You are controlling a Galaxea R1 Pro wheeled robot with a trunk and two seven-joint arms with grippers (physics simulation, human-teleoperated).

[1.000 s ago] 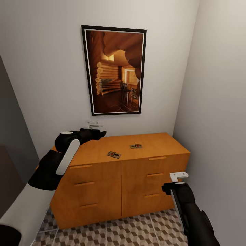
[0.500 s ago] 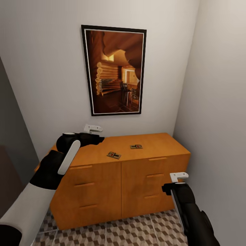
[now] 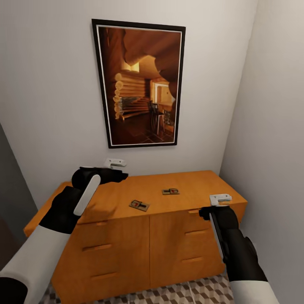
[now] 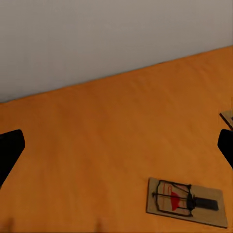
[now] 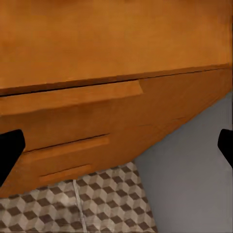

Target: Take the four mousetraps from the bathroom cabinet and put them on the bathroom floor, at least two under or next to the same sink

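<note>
Lying beyond left gripper [image 3: 115, 162] (apart): mousetraps [image 3: 139, 205]

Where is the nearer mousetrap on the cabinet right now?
In the head view, the nearer mousetrap lies flat on the cabinet top, near its front edge, left of the second mousetrap.

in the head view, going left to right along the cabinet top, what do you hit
left gripper → nearer mousetrap → farther mousetrap → right gripper, all over or on the cabinet
</note>
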